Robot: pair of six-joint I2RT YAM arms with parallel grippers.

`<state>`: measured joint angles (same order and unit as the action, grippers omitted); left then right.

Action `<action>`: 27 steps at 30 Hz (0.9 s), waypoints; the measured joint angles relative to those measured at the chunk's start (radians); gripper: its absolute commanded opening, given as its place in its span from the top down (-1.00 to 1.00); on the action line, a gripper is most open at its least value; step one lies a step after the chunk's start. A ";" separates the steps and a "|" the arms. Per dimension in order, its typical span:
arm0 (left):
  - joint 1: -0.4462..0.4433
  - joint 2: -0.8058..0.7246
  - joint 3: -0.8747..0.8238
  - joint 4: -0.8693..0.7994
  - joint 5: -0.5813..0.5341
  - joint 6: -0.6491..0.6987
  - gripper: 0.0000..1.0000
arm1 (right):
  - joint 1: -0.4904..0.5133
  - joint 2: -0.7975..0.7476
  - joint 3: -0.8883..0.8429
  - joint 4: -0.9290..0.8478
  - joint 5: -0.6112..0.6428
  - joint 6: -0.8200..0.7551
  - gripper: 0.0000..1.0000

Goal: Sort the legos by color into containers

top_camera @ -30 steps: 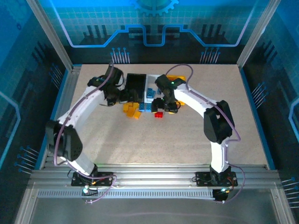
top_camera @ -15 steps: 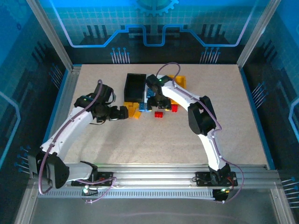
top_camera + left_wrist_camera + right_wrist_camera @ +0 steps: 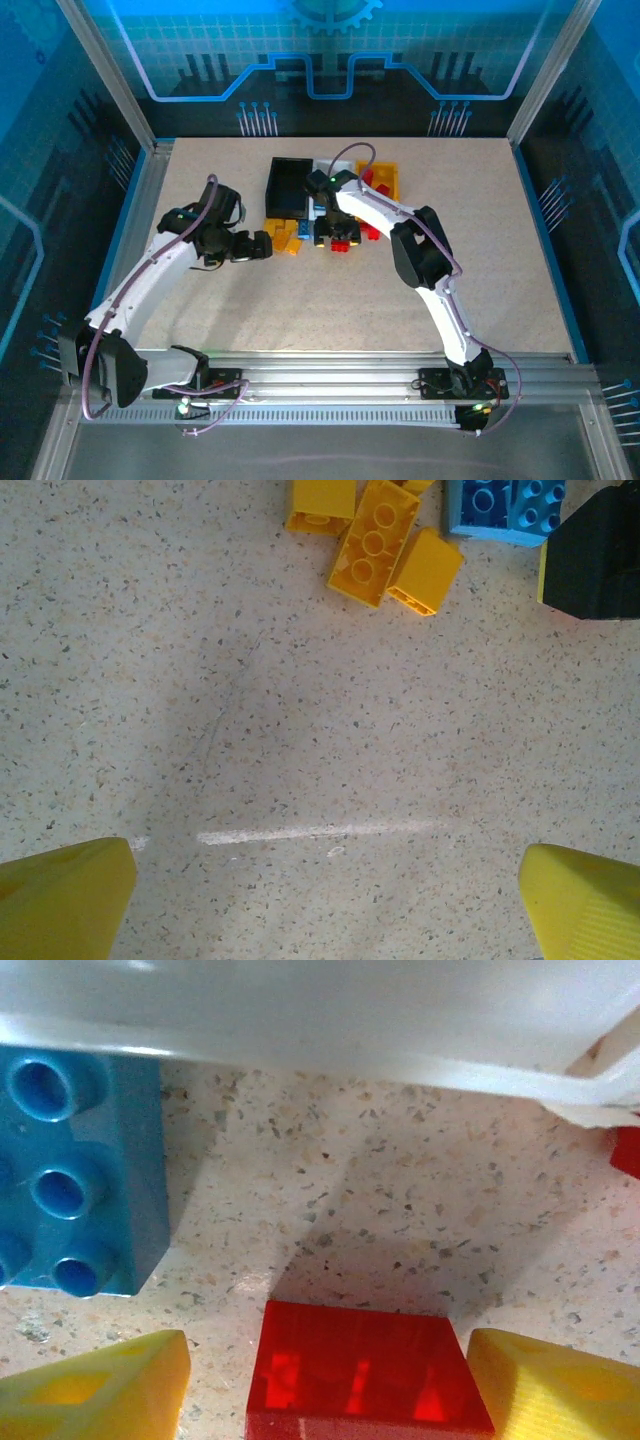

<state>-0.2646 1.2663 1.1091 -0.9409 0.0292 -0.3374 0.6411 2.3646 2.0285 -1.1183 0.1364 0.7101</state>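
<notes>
My right gripper point(image 3: 345, 1385) stands open low over the table, a red lego point(image 3: 360, 1360) between its yellow fingertips with a gap on the left side. A blue lego point(image 3: 75, 1160) lies to its left and the white bin's wall point(image 3: 300, 1030) runs just beyond. From above, the right gripper point(image 3: 333, 234) is in front of the white bin point(image 3: 322, 170), between the black bin point(image 3: 290, 185) and the yellow bin point(image 3: 383, 180). My left gripper point(image 3: 330, 900) is wide open over bare table; yellow legos point(image 3: 375, 540) and blue legos point(image 3: 505, 505) lie ahead of it.
Loose yellow legos point(image 3: 285, 238), blue ones point(image 3: 308, 228) and red ones point(image 3: 348, 245) are bunched in front of the bins. The right gripper's black body point(image 3: 600, 555) shows at the left wrist view's right edge. Open tabletop point(image 3: 330, 310) lies nearer the arm bases.
The left arm pulled back from the black bin to the left of the brick pile and then held. The right gripper shifted left and lowered around a red lego.
</notes>
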 measured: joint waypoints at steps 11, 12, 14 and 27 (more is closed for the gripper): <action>0.004 -0.005 -0.010 -0.005 0.000 0.003 -0.98 | 0.000 0.000 -0.001 0.000 0.021 0.012 0.01; 0.004 -0.006 -0.013 -0.004 0.000 0.003 -0.98 | 0.000 0.000 -0.002 0.001 0.021 0.011 0.02; 0.007 -0.007 -0.017 -0.004 0.000 0.003 -0.98 | 0.000 -0.003 -0.007 0.004 0.022 0.011 0.02; 0.008 -0.011 -0.032 0.016 0.021 -0.027 -0.98 | -0.029 -0.197 -0.093 0.015 0.011 -0.004 0.03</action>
<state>-0.2569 1.2556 1.0771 -0.9253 0.0505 -0.3641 0.6121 2.1677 1.9354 -1.1030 0.1474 0.7059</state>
